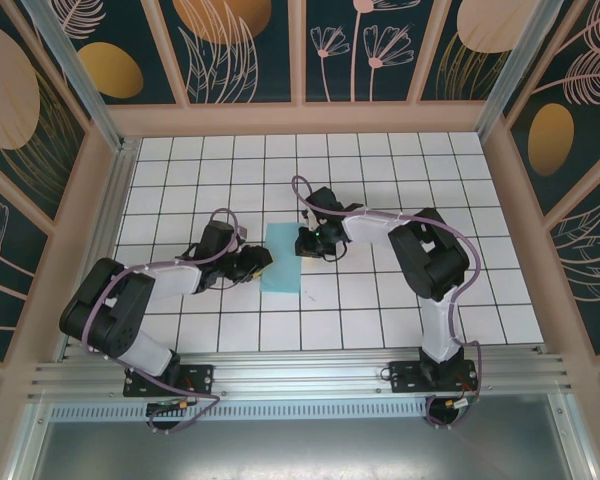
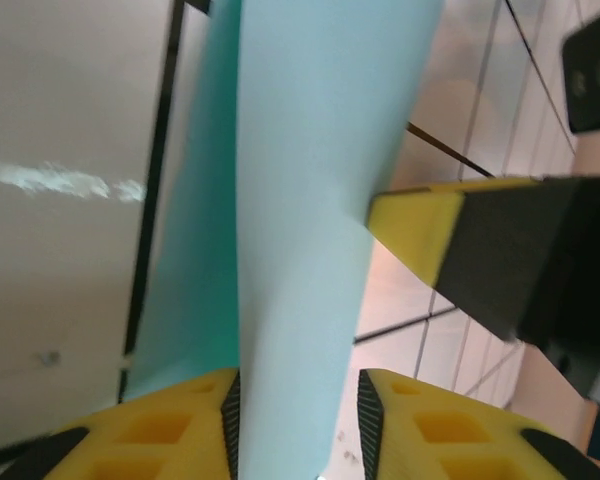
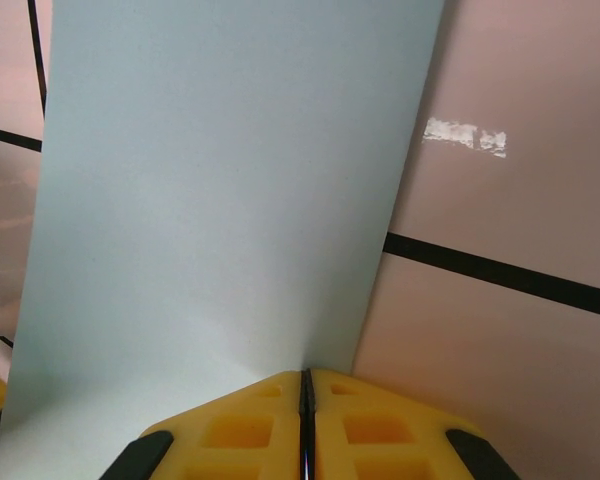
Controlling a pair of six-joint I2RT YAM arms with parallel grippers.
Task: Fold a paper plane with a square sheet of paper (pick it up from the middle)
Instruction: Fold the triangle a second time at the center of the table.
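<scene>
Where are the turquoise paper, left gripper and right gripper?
turquoise paper (image 1: 283, 262): top view, middle of sheet.
left gripper (image 2: 299, 400): left wrist view, between its fingers.
right gripper (image 3: 303, 385): right wrist view, where fingers meet.

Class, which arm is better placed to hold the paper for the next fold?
The right arm: its jaws are shut on the paper. On the left arm, the jaws stand apart around it.

Item: lab-type robot test cell. Evidence: aluminium rail (image 1: 300, 372) along the lower frame, carrying my arm bases (image 1: 425, 376); white grid-tiled table (image 1: 380, 160) at centre; floral printed panels (image 1: 250, 40) in wooden framing at top, left and right.
</scene>
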